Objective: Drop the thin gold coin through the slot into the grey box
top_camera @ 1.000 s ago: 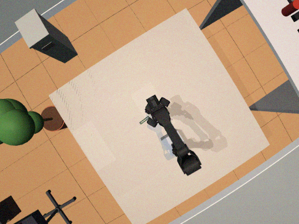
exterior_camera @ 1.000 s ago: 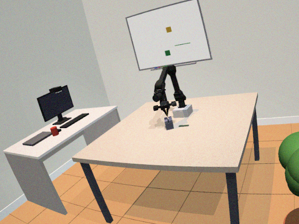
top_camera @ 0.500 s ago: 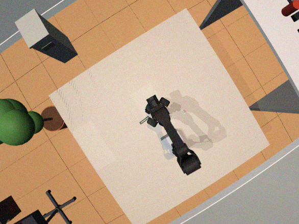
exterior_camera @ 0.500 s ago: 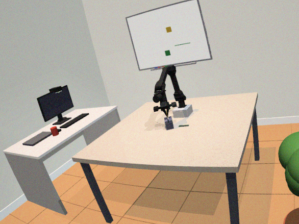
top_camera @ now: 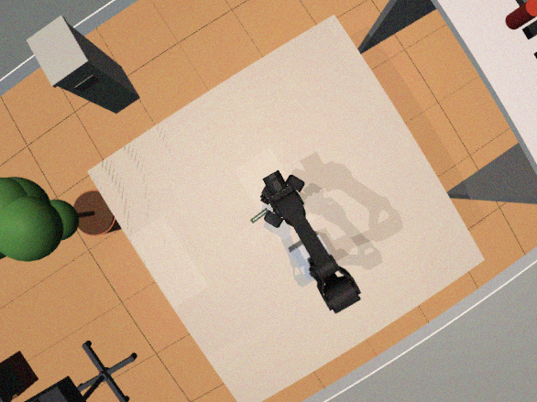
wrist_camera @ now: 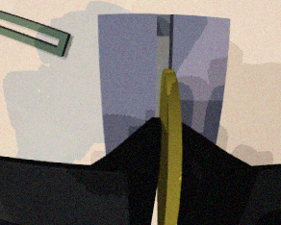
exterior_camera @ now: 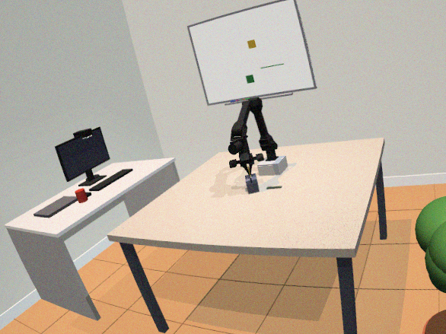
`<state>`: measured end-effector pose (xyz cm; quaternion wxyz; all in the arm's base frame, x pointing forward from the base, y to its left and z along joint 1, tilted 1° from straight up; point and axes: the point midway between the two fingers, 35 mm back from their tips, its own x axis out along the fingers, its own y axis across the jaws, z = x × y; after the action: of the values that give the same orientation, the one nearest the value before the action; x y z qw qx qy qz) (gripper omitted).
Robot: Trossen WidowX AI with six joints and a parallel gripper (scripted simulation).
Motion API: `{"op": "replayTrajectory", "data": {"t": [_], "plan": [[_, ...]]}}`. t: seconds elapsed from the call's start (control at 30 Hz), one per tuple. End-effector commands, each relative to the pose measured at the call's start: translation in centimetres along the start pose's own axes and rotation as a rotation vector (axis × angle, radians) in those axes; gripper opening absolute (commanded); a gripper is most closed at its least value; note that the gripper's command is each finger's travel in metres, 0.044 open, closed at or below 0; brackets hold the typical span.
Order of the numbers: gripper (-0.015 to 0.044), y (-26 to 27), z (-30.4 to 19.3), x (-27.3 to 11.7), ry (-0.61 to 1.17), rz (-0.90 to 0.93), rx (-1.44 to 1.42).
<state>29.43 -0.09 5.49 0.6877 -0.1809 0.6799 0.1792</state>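
Now, pincer (wrist_camera: 164, 170): nearly shut, clamped on coin (wrist_camera: 168, 152) held edge-on.
Coin: above box (wrist_camera: 129, 68), in line with slot (wrist_camera: 165, 38).
Holder (wrist_camera: 33, 33): apart on worktop (wrist_camera: 37, 122).

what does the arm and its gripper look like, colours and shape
The arm is matte black throughout: slim links joined by chunkier rounded joints, rising from a pale grey block base. The gripper has two flat, dark, wedge-shaped fingers. No cables or markings are visible.
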Motion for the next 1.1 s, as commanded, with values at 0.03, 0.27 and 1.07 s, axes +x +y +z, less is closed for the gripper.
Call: {"op": "replayTrajectory", "data": {"t": [0.03, 0.27, 1.07], "plan": [[0.0079, 0.0, 0.0, 0.0, 0.000, 0.000, 0.000], [0.0161, 0.0, 0.0, 0.0, 0.000, 0.000, 0.000], [0.0440, 0.2, -0.4, -6.1, 0.007, 0.005, 0.000]]}}
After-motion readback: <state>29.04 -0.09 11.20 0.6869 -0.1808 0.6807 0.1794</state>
